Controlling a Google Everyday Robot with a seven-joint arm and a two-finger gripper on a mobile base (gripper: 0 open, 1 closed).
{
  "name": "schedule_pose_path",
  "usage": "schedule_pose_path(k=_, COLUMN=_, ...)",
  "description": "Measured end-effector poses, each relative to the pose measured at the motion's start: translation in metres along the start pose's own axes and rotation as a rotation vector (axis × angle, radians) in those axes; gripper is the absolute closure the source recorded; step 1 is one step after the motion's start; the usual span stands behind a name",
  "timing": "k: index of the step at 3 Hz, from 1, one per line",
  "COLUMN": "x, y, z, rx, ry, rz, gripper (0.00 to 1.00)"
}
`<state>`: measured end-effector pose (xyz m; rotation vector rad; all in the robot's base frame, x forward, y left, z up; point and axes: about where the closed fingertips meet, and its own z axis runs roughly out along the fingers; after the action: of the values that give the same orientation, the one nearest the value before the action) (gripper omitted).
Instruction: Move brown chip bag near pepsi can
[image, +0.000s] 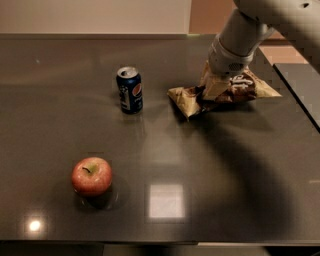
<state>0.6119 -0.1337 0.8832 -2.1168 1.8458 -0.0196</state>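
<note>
Now tool (215, 88) pinches brown chip bag (186, 98).

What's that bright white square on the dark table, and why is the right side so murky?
Camera view: the square is likely lamp glare on the glossy dark tabletop; the murk is the arm's shadow, falling below the hand on the crinkly brown chip bag.

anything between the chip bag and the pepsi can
Nothing visible. The gripper is down on the bag, and only bare table lies between bag and can. The apple sits off that line, nearer the camera.
</note>
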Motion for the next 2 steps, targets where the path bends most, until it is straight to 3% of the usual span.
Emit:
schedule_pose_path(k=1, x=-0.026, y=0.003, z=-0.005, rx=-0.009, ry=-0.054, rz=-0.02, gripper=1.0)
schedule_pose_path(k=2, x=-0.08, y=0.016, z=-0.007, rx=-0.033, ry=-0.156, rz=-0.065, gripper=1.0)
